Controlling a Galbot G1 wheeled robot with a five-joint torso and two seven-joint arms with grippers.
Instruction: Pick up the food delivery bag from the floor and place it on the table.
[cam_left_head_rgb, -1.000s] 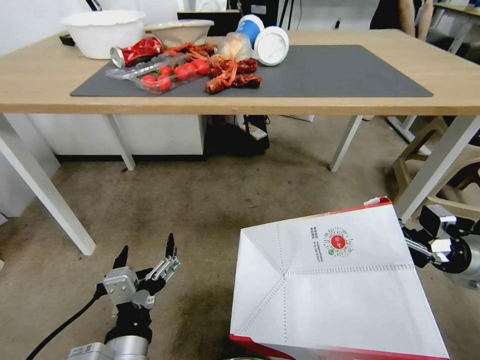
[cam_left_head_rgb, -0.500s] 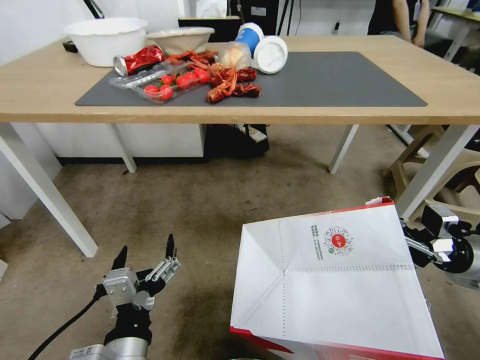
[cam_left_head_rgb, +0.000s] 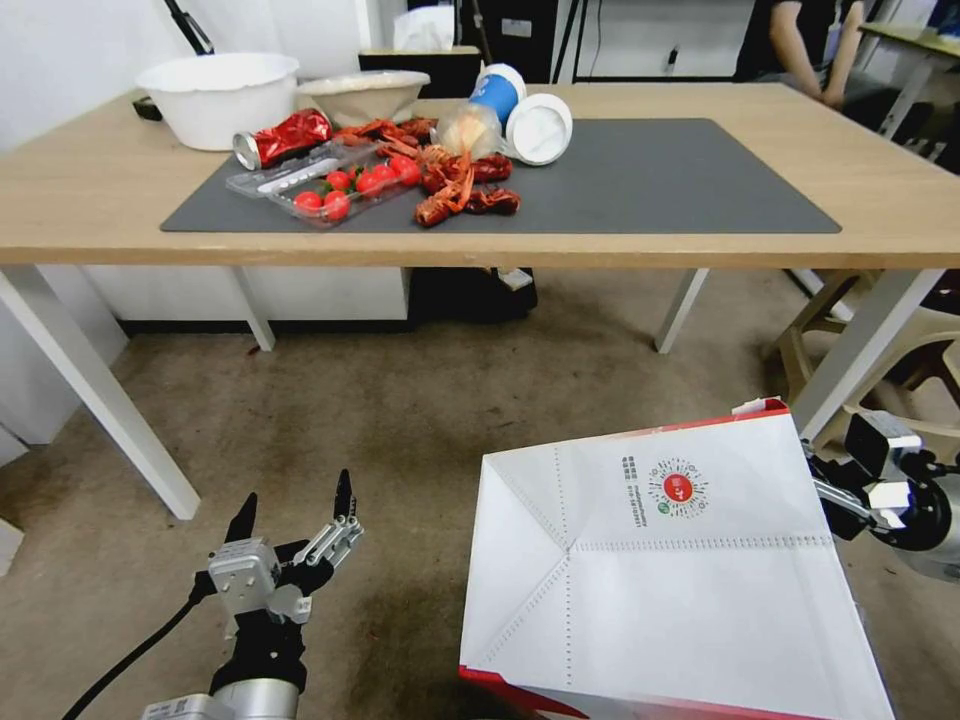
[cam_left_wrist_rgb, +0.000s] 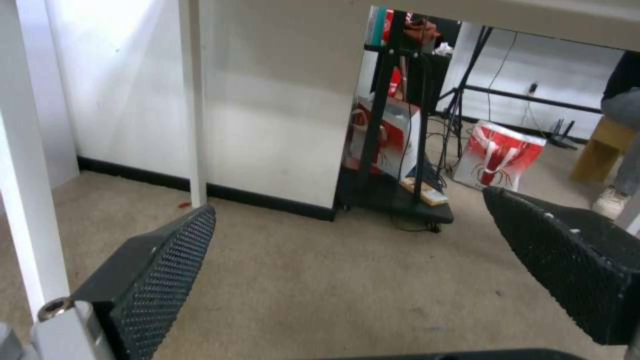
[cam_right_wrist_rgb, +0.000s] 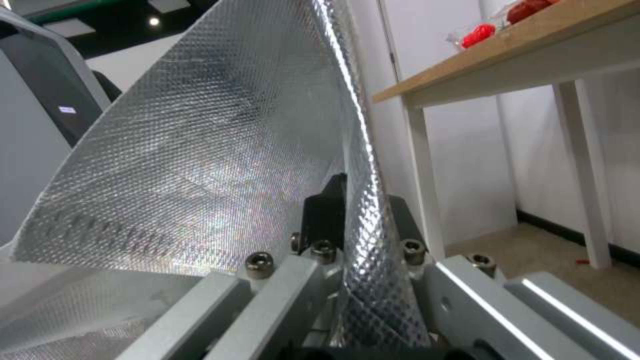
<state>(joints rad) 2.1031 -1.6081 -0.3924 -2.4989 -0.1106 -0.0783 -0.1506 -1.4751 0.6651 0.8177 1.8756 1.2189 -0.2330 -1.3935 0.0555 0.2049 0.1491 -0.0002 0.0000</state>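
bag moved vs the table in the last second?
Yes, though the camera moved too. The food delivery bag, pinched by the right gripper, has its top edge less far below the table front edge, and the table looks slightly farther away.

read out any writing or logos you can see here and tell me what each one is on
No text reads clearly enough to quote.
Food delivery bag, clamped by the right pincer: round red logo and small vertical print beside it, too small to read.
Red can on the table: markings unreadable.
Blue cup: no legible label.
Red bag seen from the left wrist: a crayfish drawing, no words.
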